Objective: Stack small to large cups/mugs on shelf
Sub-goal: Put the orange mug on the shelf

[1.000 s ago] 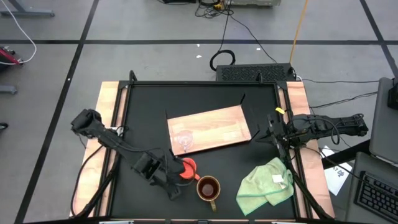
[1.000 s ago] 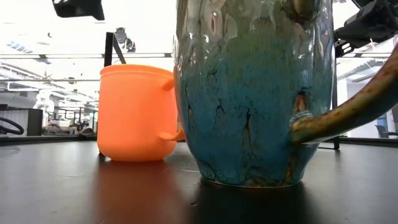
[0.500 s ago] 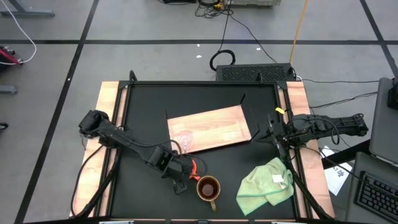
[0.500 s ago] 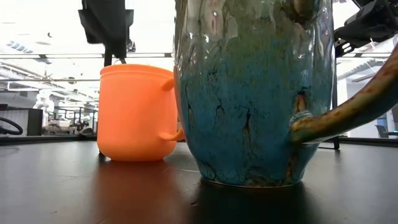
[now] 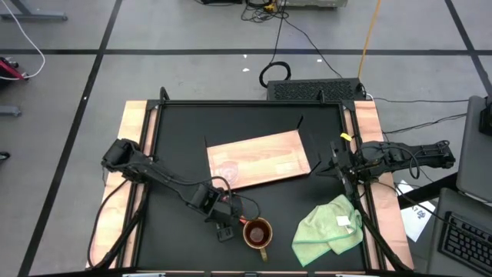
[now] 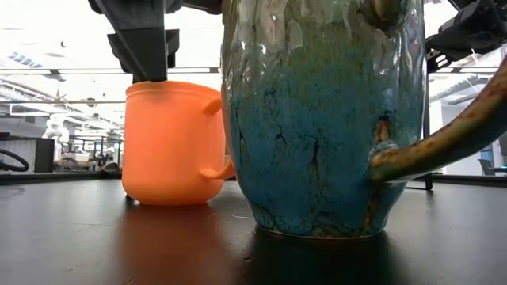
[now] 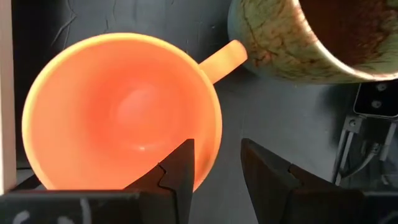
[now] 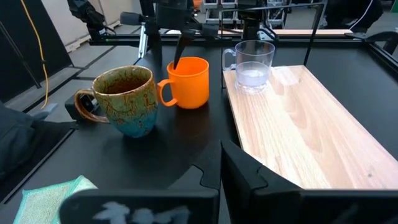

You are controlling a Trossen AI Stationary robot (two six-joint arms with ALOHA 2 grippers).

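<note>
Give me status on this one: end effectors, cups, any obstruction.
Left end effector open, straddling orange cup rim. Right end effector shut, parked at table's right edge. Glass cup already on board. Mug close beside orange cup.

The floor point(image 5: 69, 85) around the table is grey, with dark lines crossing it like big squares. Black cables point(image 5: 280, 46) are lying on the floor behind the table, and one is curling into a loop. An orange cord point(image 5: 372, 27) is running across the floor near them. A keyboard point(image 5: 467, 240) is sitting at the right edge, with a sheet of paper point(image 5: 417, 214) lying beside it. In the low view, the room behind is looking very bright, with long ceiling lights point(image 6: 71, 73) shining.
</note>
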